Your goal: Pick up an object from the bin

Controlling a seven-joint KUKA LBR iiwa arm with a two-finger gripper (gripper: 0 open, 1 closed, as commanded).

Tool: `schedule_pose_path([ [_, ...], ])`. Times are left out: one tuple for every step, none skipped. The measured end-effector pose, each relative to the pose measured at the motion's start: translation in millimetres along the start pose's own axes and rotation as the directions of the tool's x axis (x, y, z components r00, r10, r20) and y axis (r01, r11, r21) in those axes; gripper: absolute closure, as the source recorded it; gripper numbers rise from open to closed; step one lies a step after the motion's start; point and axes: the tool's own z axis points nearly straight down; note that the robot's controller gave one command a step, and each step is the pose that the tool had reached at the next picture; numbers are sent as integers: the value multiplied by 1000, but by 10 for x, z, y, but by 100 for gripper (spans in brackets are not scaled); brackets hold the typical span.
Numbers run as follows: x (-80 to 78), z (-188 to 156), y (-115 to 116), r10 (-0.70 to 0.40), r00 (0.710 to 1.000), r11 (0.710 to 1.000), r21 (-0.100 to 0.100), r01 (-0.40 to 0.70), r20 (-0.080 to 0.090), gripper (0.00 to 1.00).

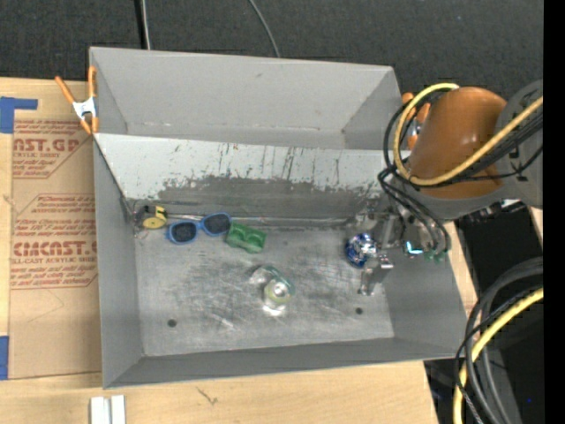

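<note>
My gripper (374,270) hangs low over the right part of the bin floor, close to the right wall. A small shiny blue and silver thing (357,250) lies right beside it, touching or nearly touching its left side. A clear, whitish round thing (274,291) with a greenish tint sits on the floor to the left of the gripper, well apart from it.
Along the back of the floor lie a green block (245,237), blue toy sunglasses (198,229) and a small yellow piece (154,220) in the left corner. The arm with its orange cover and cables reaches in over the right rim.
</note>
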Motion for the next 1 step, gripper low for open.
schedule_pose_path([
  [-276, 1022, -420, 58, 998, 998, 0, -58, 15, 0],
])
